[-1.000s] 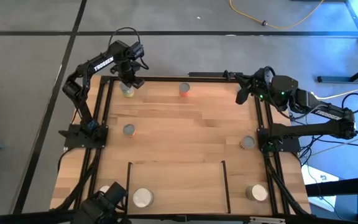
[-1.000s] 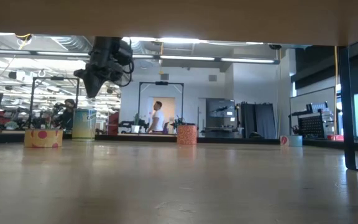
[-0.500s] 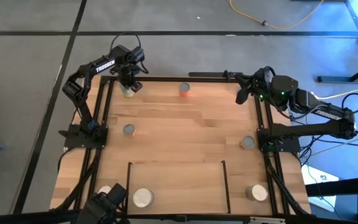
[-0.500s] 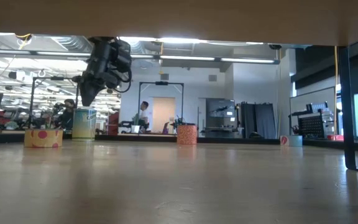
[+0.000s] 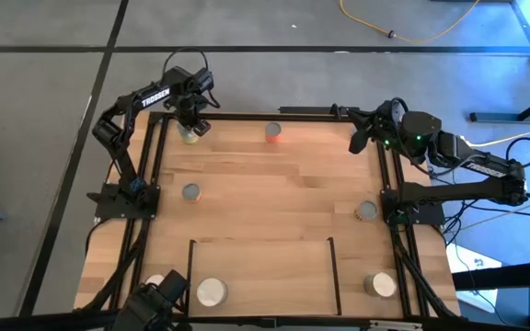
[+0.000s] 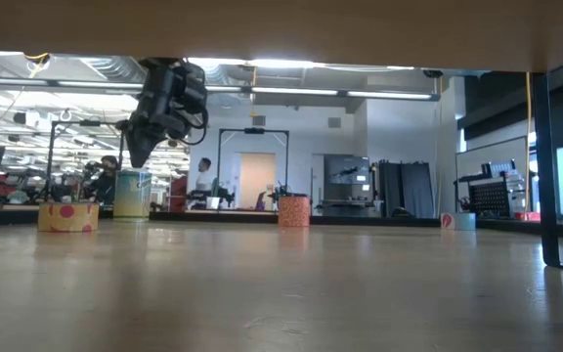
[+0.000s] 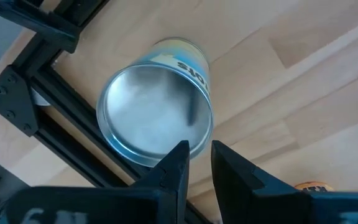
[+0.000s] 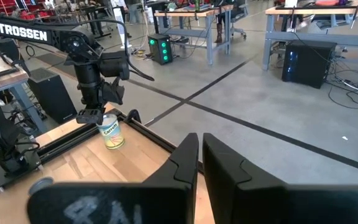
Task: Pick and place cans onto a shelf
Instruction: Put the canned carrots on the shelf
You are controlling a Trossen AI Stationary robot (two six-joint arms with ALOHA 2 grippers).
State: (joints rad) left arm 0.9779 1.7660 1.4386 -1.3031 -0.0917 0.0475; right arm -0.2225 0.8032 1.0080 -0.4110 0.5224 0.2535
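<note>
Since a second ago, only the left gripper (image 5: 191,124) has eased slightly toward the tabletop's (image 5: 265,198) far-left corner, over the carrot can (image 8: 110,134). The left wrist view shows its fingers near the can's top; from above the can is mostly hidden. The right gripper (image 5: 357,140) waits, fingers nearly together. The shelf (image 5: 263,276) holds one can (image 5: 212,291).

Wooden tabletop seen from above. The shelf (image 5: 263,267), a light-wood panel edged by thin black bars, lies at six o'clock. Seven cans visible, all upright: a tilted-looking yellow-labelled can (image 5: 189,134) at eleven o'clock, an orange can (image 5: 273,132) at twelve, grey-topped ones scattered elsewhere
</note>
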